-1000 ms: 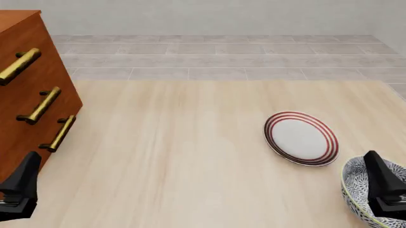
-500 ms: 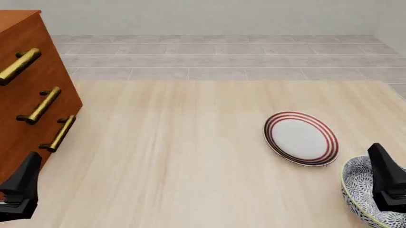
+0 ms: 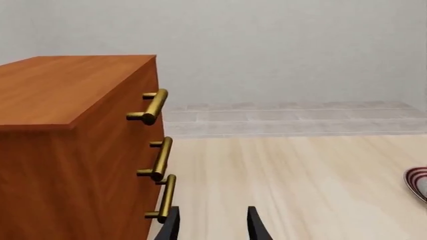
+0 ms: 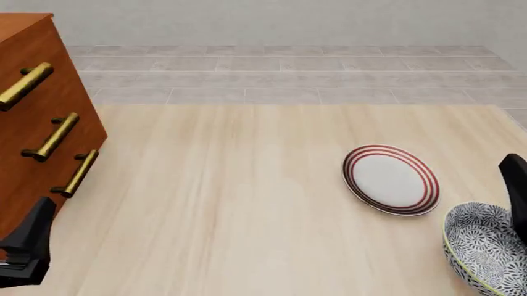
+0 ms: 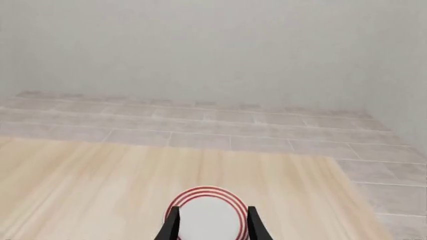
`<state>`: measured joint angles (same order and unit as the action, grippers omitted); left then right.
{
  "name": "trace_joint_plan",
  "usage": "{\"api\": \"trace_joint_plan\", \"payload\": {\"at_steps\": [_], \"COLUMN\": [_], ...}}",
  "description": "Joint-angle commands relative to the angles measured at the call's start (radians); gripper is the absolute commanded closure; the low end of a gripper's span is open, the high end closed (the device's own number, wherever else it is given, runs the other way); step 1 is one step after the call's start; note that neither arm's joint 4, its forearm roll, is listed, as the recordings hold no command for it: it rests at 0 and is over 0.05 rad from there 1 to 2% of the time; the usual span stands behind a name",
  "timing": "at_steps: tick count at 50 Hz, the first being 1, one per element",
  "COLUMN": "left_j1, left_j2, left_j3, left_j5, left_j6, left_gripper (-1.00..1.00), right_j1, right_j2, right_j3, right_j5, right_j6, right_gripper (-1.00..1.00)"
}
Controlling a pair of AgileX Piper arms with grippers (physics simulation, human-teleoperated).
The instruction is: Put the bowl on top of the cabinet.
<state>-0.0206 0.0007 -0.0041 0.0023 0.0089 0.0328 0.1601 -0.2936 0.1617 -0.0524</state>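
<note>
The bowl (image 4: pixel 484 248), black-and-white patterned with a pale rim, stands on the table at the front right corner, partly cut off by the frame. My right gripper (image 4: pixel 517 192) is beside its far right side at the frame edge. In the right wrist view this gripper (image 5: pixel 213 227) is open and holds nothing, and the bowl is out of that view. The reddish-brown cabinet (image 4: pixel 37 132) with brass handles stands at the left. My left gripper (image 4: pixel 29 242) hangs open by its front corner, and it is also open (image 3: pixel 212 228) in the left wrist view next to the cabinet (image 3: pixel 73 150).
A flat white plate with red rings (image 4: pixel 390 179) lies on the table just left of and beyond the bowl; the same plate (image 5: pixel 209 216) lies ahead of the right fingers. Beyond the table's far edge is tiled floor (image 4: pixel 280 74).
My right gripper has moved right and away from above the bowl, uncovering its inside. The bowl, plate, cabinet and left gripper have stayed put.
</note>
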Motion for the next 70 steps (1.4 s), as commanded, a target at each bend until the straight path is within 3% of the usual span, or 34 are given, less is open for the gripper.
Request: {"api": "trace_joint_plan", "payload": {"at_steps": [1,5,6,8,10,12,24,28,32,37,58,70], "left_j1": [-0.005,-0.007,-0.007,-0.008,-0.009,-0.01,-0.015,-0.015,-0.014,-0.015,-0.015,-0.023], "left_j2": [0.0,0.0,0.0,0.0,0.0,0.0,0.0,0.0,0.0,0.0,0.0,0.0], "left_j3": [-0.001,0.0,0.0,0.0,0.0,-0.001,0.0,0.0,0.0,0.0,0.0,-0.001], "left_j5": [0.0,0.002,0.002,0.002,0.001,0.0,0.001,0.0,-0.001,-0.001,-0.001,-0.004], "left_j6": [0.003,0.004,0.004,0.003,0.004,0.004,0.006,0.005,0.004,0.003,-0.004,0.001], "left_gripper": [-1.0,-1.0,-1.0,-1.0,-1.0,-1.0,-1.0,-1.0,-1.0,-1.0,-1.0,-1.0], "right_j1": [-0.016,-0.029,-0.029,-0.034,-0.05,-0.064,-0.082,-0.121,-0.169,-0.226,-0.27,-0.294], "right_j2": [0.041,0.092,0.112,0.118,0.127,0.138,0.185,0.224,0.25,0.306,0.358,0.395], "right_j3": [-0.094,-0.115,-0.123,-0.127,-0.135,-0.152,-0.247,-0.27,-0.284,-0.295,-0.327,-0.393], "right_j5": [0.093,0.107,0.115,0.12,0.13,0.146,0.231,0.257,0.275,0.285,0.339,0.4], "right_j6": [-0.015,-0.041,-0.008,-0.006,-0.052,-0.065,-0.07,-0.067,-0.101,-0.099,-0.106,-0.038], "right_gripper": [-1.0,-1.0,-1.0,-1.0,-1.0,-1.0,-1.0,-1.0,-1.0,-1.0,-1.0,-1.0]}}
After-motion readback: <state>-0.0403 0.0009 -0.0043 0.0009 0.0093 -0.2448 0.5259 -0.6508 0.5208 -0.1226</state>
